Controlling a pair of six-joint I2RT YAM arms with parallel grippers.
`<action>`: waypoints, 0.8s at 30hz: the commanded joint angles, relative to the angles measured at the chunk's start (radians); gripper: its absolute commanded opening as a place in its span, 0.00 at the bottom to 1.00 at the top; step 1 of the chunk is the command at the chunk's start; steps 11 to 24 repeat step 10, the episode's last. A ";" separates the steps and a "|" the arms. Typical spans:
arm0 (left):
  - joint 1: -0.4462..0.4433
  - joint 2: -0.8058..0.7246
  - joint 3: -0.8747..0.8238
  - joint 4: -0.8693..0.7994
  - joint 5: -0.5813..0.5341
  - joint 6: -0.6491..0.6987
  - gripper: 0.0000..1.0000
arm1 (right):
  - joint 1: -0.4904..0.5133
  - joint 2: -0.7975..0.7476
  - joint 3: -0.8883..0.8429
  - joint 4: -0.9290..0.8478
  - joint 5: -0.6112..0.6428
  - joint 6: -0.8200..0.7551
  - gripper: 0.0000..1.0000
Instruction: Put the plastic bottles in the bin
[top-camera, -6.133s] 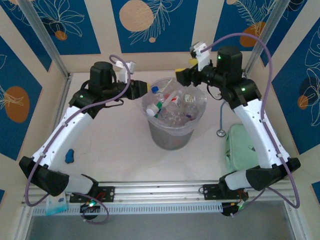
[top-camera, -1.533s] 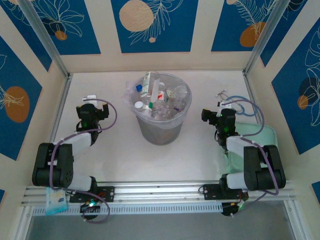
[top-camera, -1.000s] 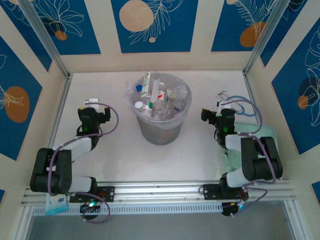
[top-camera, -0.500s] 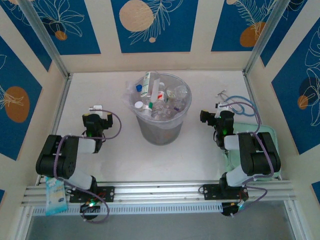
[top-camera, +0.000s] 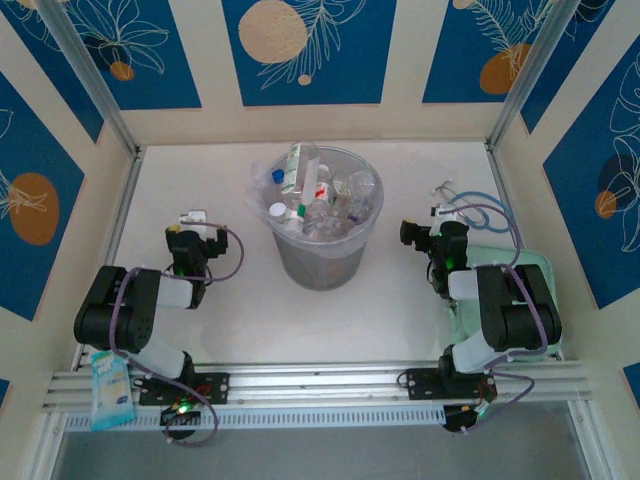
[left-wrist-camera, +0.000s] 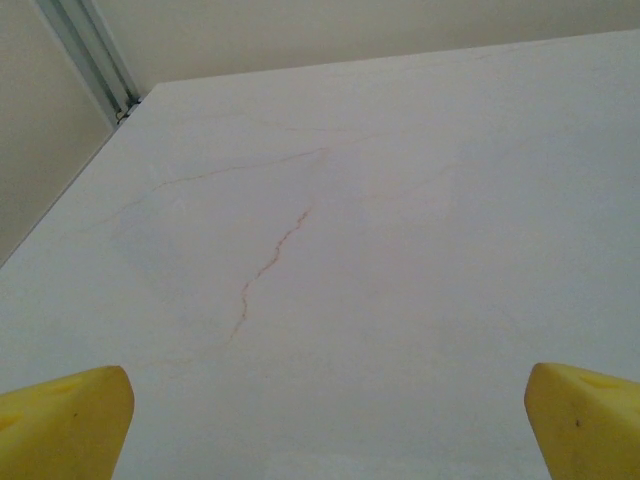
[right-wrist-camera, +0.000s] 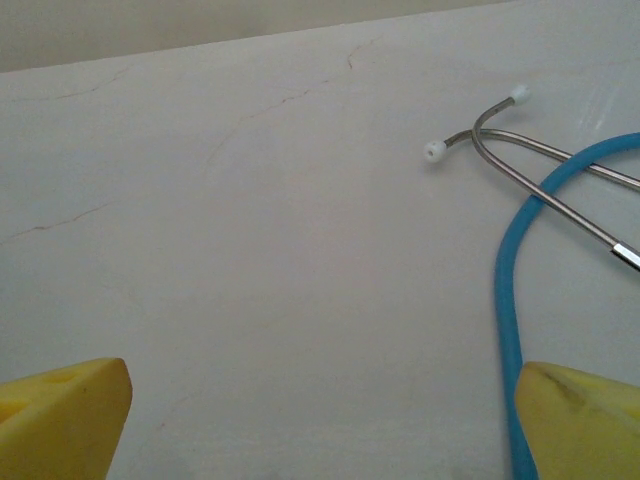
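The bin (top-camera: 321, 262), round and translucent with a bag liner, stands mid-table. It holds several plastic bottles (top-camera: 318, 200) piled up to its rim, and one white-and-green bottle (top-camera: 292, 168) sticks up at the left. My left gripper (top-camera: 190, 228) hovers low over the table left of the bin. Its yellow fingertips (left-wrist-camera: 70, 420) are wide apart with only bare tabletop between them. My right gripper (top-camera: 438, 225) sits low to the right of the bin. It is open as well, its fingertips (right-wrist-camera: 60, 415) set far apart over the table (right-wrist-camera: 250, 250), with a blue tube by the right one.
A blue-tubed stethoscope (right-wrist-camera: 508, 300) lies just right of the right gripper, also seen from above (top-camera: 478, 203). A pale green case (top-camera: 541, 272) lies under the folded right arm. A blue-and-white packet (top-camera: 110, 385) hangs at the near-left rail.
Both arms have pulled back from over the bin and folded down near their bases. Over the last second the left arm tucked in a little more and the right barely moved.
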 joint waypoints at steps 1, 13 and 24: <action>-0.007 0.007 -0.010 0.039 0.018 0.002 1.00 | 0.000 0.001 0.007 0.029 -0.008 -0.019 0.99; -0.007 0.008 -0.009 0.036 0.018 0.002 1.00 | 0.003 -0.002 0.000 0.040 -0.004 -0.020 0.99; -0.007 0.008 -0.009 0.036 0.018 0.002 1.00 | 0.003 -0.002 0.000 0.040 -0.004 -0.020 0.99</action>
